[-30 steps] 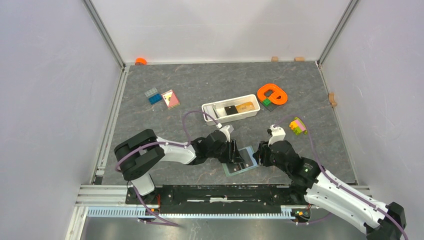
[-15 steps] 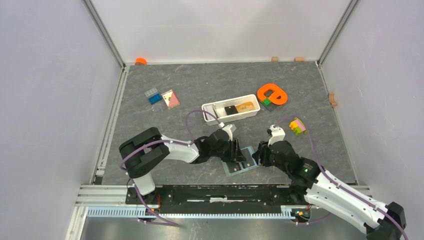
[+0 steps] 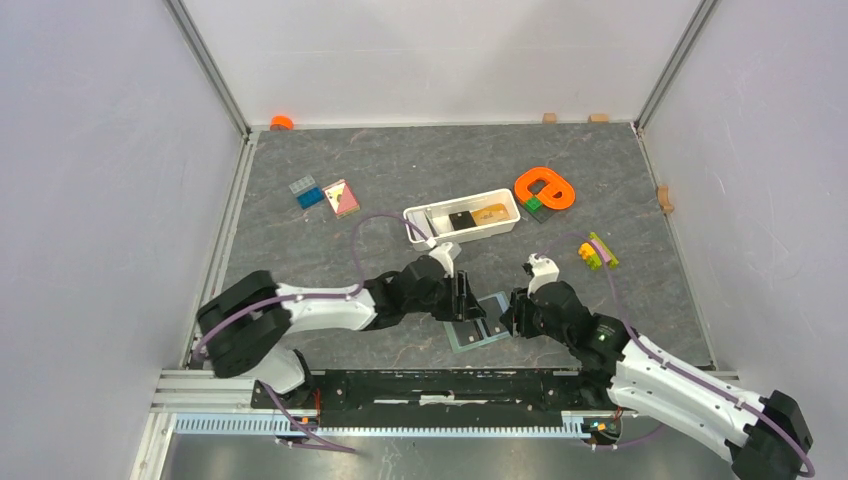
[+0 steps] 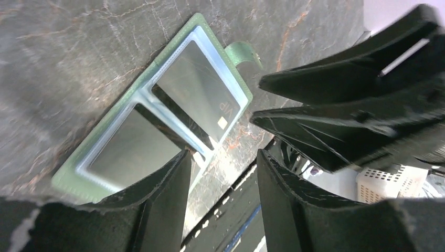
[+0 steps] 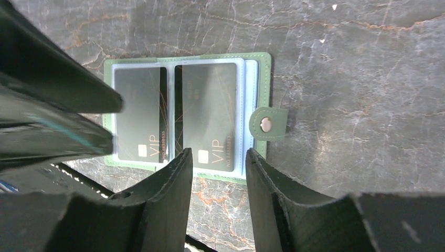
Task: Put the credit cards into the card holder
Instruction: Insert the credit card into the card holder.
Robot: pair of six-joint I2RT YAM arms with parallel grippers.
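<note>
Left gripper [image 4: 223, 155] and right gripper [image 5: 219, 153] are hanging open and empty over the holder [image 3: 478, 325], which is lying spread at lower centre. The loose cards [image 3: 461, 220] are sitting in the tray [image 3: 480, 234] above, probably nearer the left arm.

the card holder [image 4: 147, 100] lies open on the table [image 4: 63, 52], a dark card [image 4: 197, 84] in each sleeve. the left gripper [image 4: 223, 157] hangs above, jaws apart.

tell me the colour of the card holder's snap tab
Snap tab: sage green, best in right wrist view.
</note>
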